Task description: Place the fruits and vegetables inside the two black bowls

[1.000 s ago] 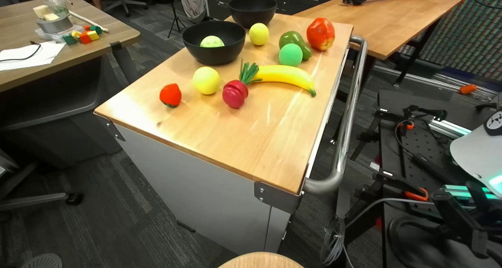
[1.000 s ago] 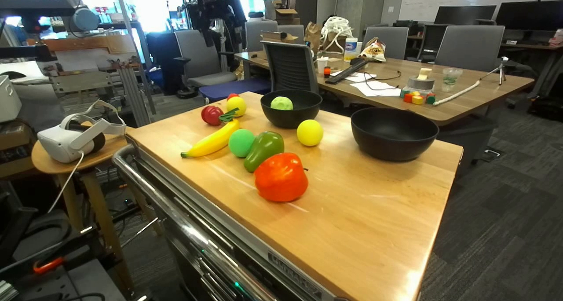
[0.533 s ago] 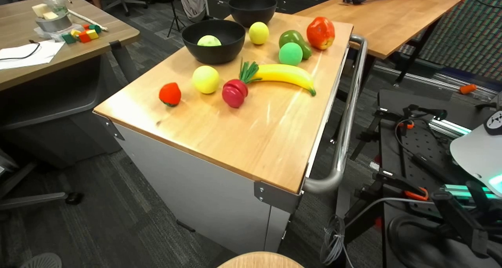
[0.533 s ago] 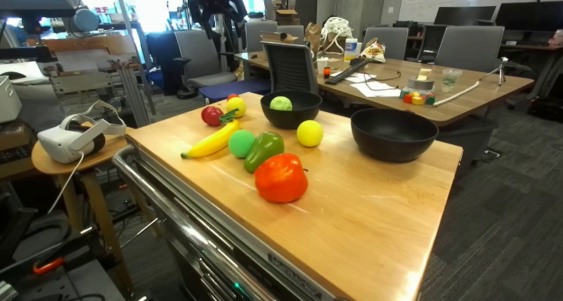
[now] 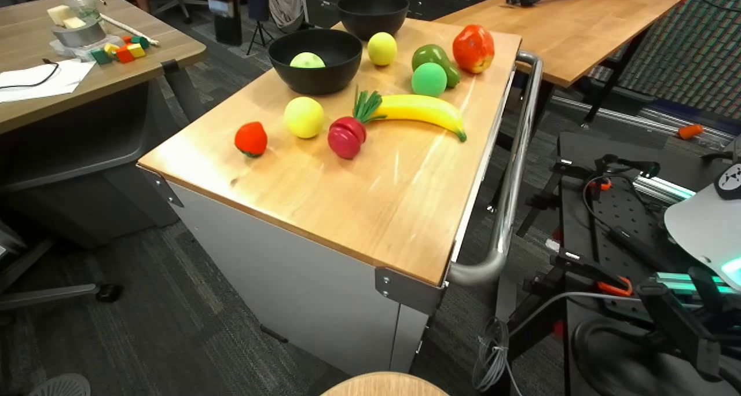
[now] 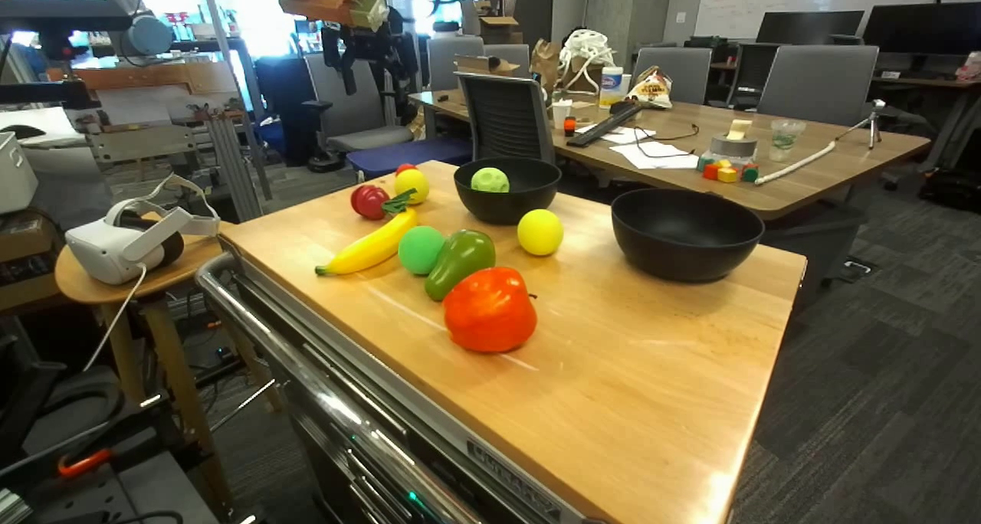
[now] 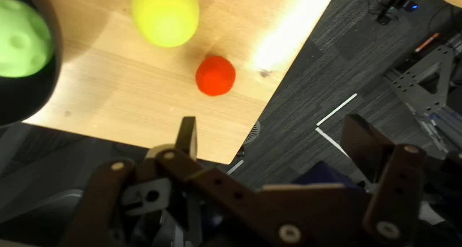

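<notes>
My gripper (image 7: 276,138) is open and empty in the wrist view, with the cart's corner and floor behind its fingers. It hangs high beyond the cart in an exterior view (image 6: 374,91). A black bowl (image 5: 341,74) holds a pale green ball (image 5: 307,60); a second black bowl (image 6: 686,248) holds nothing visible. On the wooden top lie a red strawberry (image 7: 215,76), a yellow ball (image 7: 166,17), a red radish with green leaves (image 5: 346,138), a banana (image 5: 422,109), a green ball (image 5: 429,80), an avocado (image 6: 466,260), a red pepper-like fruit (image 6: 490,309) and another yellow ball (image 6: 540,232).
The cart has a metal handle (image 5: 512,182) along one long side. A round stool holds a white headset (image 6: 126,240). A side table (image 6: 820,179) with blocks and tape stands beyond the cart, and an office chair (image 6: 506,118) is near the bowls.
My gripper has come lower beyond the cart and shifted sideways. The pale green ball has rolled slightly inside its bowl. The other fruits and vegetables lie where they were.
</notes>
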